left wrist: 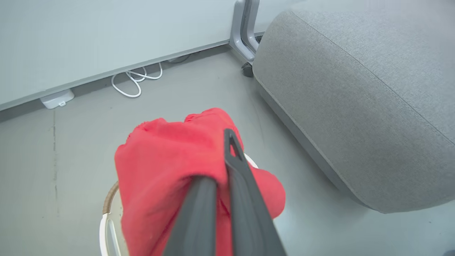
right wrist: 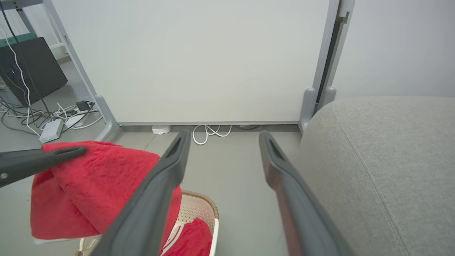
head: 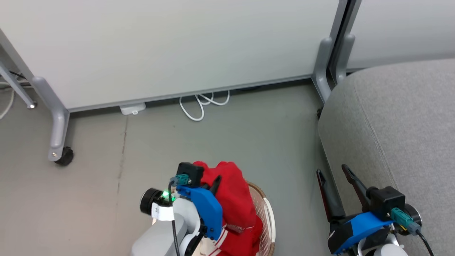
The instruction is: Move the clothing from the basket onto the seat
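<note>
Head view: my left tool [head: 212, 183] grips one red garment [head: 233, 193] above the basket [head: 269, 213]. The striped garment [right wrist: 193, 236] lies inside. Neither is on the seat [head: 391, 124] yet. My right tool [head: 332, 170] gapes, empty.

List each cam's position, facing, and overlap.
Head view: on the head, facing forward-down at floor, basket, seat; left gripper shut on a red garment, right gripper open.
Left wrist view: on that wrist, looking along its fingers toward seat and partition; garment clamped between them.
Right wrist view: on that wrist, looking along its open fingers toward partition; left gripper at left.
Shared: garment, basket, seat, white cable.
</note>
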Available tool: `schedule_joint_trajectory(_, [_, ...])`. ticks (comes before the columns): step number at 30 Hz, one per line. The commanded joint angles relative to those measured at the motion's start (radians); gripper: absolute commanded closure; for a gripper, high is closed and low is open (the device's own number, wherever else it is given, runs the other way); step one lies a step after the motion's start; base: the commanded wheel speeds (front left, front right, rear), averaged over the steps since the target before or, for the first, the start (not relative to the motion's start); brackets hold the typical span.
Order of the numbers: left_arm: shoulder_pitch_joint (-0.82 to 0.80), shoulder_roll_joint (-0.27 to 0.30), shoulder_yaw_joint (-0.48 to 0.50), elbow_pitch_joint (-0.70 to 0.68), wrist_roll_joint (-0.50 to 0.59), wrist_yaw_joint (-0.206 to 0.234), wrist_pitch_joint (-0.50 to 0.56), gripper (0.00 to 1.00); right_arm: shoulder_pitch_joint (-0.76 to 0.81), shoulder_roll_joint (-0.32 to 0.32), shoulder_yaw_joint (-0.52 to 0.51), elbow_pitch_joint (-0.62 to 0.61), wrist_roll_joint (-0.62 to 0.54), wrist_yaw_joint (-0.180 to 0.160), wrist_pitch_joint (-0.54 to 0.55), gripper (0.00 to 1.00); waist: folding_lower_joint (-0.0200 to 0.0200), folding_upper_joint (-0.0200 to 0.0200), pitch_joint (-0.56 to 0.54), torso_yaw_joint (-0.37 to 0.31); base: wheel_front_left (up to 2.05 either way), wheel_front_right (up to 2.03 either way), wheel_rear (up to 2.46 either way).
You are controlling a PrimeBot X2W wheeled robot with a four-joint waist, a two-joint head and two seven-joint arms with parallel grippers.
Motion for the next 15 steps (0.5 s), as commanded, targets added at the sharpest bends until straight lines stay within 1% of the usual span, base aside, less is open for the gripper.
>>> schedule_joint_trajectory(1, [-0.020, -0.001, -0.016, -0.014, -0.009, 0.002, -0.012, 1.00, 0.023, -0.004, -0.001, -0.007, 0.005, 0.000, 0.005, 0.00, 0.0002, -0.0001, -0.034, 0.020, 0.00, 0.00, 0.00])
schedule_joint_trajectory(5, [-0.060, -0.001, -0.074, -0.071, -0.042, 0.004, -0.037, 1.00, 0.048, -0.004, 0.006, -0.018, 0.011, 0.000, 0.018, 0.00, 0.0002, -0.0001, -0.071, 0.028, 0.00, 0.00, 0.00])
schedule_joint_trajectory(15, [-0.205, 0.000, -0.198, -0.189, -0.113, 0.033, -0.082, 1.00, 0.079, -0.004, 0.022, -0.042, 0.022, 0.000, 0.036, 0.00, 0.0002, -0.0001, -0.103, 0.026, 0.00, 0.00, 0.00])
